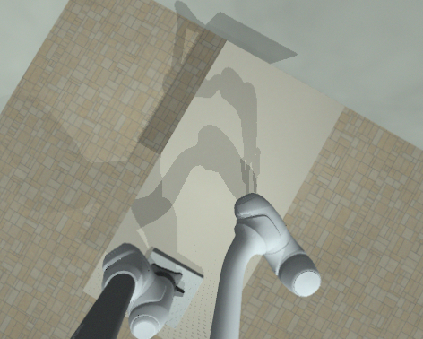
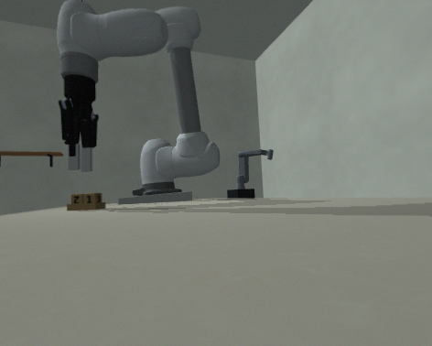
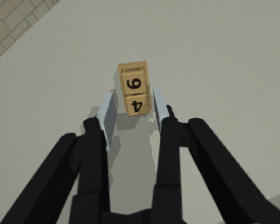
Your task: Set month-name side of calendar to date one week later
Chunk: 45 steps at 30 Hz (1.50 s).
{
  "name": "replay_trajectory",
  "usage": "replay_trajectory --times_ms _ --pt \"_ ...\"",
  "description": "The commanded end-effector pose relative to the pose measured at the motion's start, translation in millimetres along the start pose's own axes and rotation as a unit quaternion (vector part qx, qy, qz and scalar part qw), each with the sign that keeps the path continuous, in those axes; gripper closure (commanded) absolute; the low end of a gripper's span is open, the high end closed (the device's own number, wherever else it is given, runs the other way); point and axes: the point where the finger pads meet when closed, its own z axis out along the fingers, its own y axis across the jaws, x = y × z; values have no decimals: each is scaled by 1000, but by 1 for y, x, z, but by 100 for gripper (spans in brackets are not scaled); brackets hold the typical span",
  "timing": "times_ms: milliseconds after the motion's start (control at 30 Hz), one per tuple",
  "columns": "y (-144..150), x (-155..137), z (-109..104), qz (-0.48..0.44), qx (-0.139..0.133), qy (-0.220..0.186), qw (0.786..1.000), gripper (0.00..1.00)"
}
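Gripper (image 2: 80, 164): hangs in the air above the calendar, jaws partly closed, nothing between them.
Calendar (image 3: 134, 89): on the table (image 2: 260, 275), cubes in the tray; tops read 9 and 4.
Room: bare table on all sides of the tray.
Edges: table edge and floor (image 3: 11, 22) well apart from the calendar.

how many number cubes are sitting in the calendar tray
2, side by side in the tray: the cube topped 9 at the far end, the cube topped 4 nearer the hand above.

Beige table (image 2: 242, 275), wooden calendar (image 2: 86, 201), arm base plate (image 2: 184, 197)
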Motion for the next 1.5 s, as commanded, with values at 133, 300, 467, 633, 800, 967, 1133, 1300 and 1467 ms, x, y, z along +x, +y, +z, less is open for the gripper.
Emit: replay_trajectory --times_ms 133,300,467,633,800,967,1133,1300,1467 --pt "0 0 0 0 0 0 1000 64" --pt "0 0 0 0 0 0 1000 64" --pt "0 0 3 0 0 0 1000 64" --pt "0 0 5 0 0 0 1000 64" --pt "0 0 10 0 0 0 1000 64" --pt "0 0 17 0 0 0 1000 64" --pt "0 0 22 0 0 0 1000 64" --pt "0 0 30 0 0 0 1000 64" --pt "-1 0 38 0 0 0 1000 64"
